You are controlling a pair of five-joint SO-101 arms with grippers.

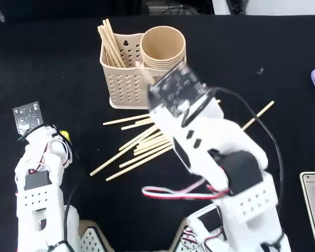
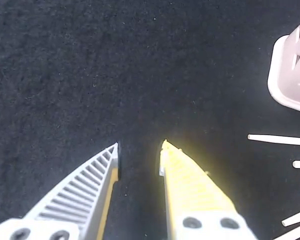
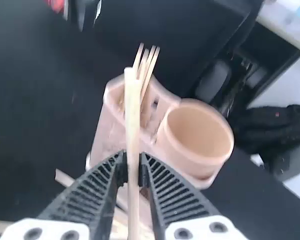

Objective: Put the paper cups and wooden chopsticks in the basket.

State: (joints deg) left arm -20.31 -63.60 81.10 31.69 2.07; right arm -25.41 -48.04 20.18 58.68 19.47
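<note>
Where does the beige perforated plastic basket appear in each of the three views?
High view: the beige perforated plastic basket stands mid-table at the far side, holding stacked paper cups.
Left wrist view: its corner sits at the frame edge, past the left pincer.
Right wrist view: it stands just beyond the right pincer.
Shared landmark: loose wooden chopsticks on the black table beside it.

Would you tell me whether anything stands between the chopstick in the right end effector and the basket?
Nothing visible does. The right end effector is shut on one chopstick close to the basket, whose nearer compartment already holds a few sticks with room beside them. The paper cups sit in the other compartment.
</note>
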